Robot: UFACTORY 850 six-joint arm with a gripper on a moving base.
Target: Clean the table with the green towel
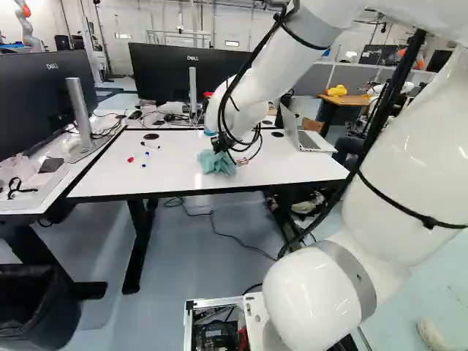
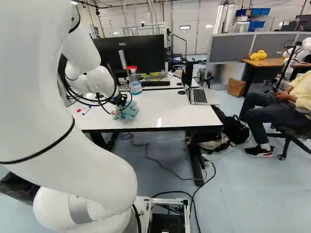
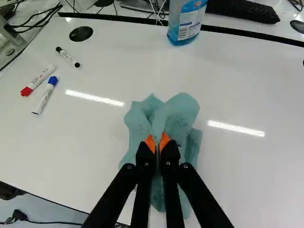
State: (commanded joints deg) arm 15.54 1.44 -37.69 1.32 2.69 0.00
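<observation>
My gripper (image 2: 119,101) is low over the white table (image 2: 165,109), at the green towel (image 2: 128,111). In the wrist view the gripper (image 3: 157,142) is shut on a pinched fold of the towel (image 3: 178,111), its orange pads close together with cloth between them. The rest of the towel lies bunched on the tabletop ahead of and under the fingers. In the left base view the towel (image 1: 217,162) shows just below the wrist.
Red, blue and black markers (image 3: 42,78) lie on the table beside the towel. A blue spray bottle (image 2: 135,82) stands beyond it, near the far edge. An open laptop (image 1: 311,139), monitors (image 1: 190,69) and a keyboard (image 3: 244,10) are farther off. A person sits right of the table.
</observation>
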